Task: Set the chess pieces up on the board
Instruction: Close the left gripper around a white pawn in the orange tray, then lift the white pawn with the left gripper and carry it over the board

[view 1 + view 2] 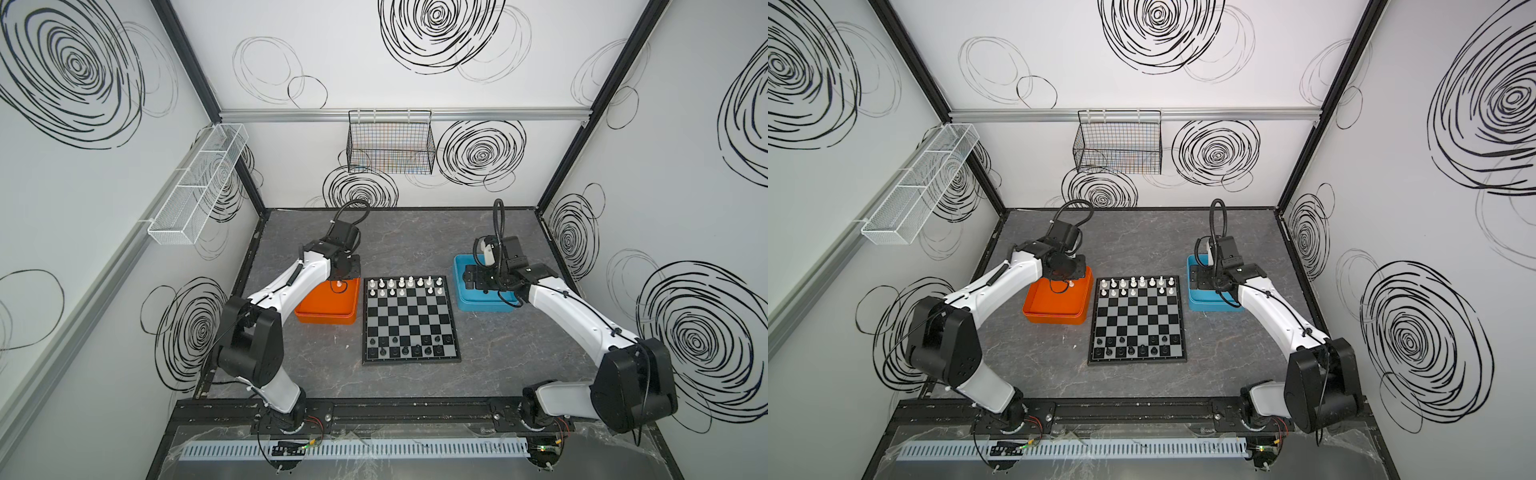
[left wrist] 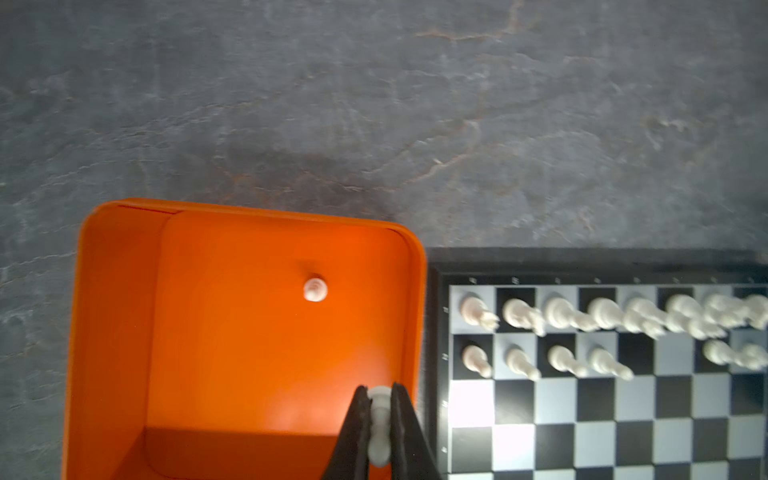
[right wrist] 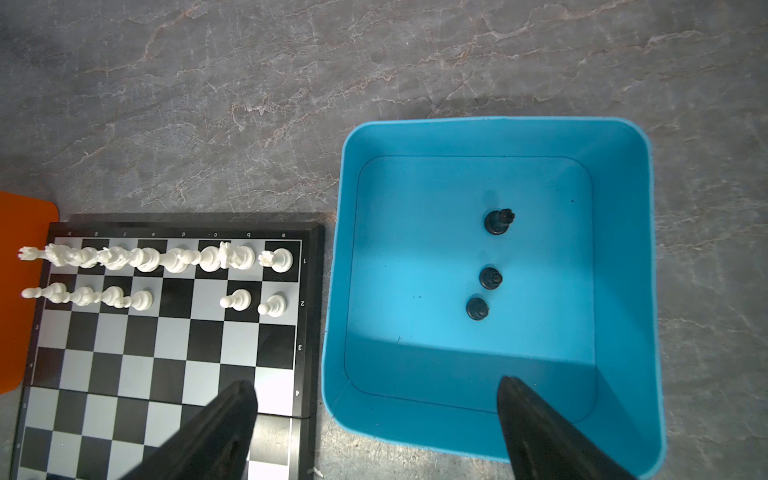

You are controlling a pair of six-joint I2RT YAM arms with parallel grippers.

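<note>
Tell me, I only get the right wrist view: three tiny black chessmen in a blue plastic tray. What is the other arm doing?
Observer: The left fingers are shut on a small white plastic pawn by the orange plastic tray's board-side wall.
Operator: Anything left in that tray?
Observer: One more white piece, standing on its floor.
Operator: And black's end of the board?
Observer: Black plastic chessmen fill most of the two nearest rows of the flat black-and-silver chessboard; some squares are bare.
</note>
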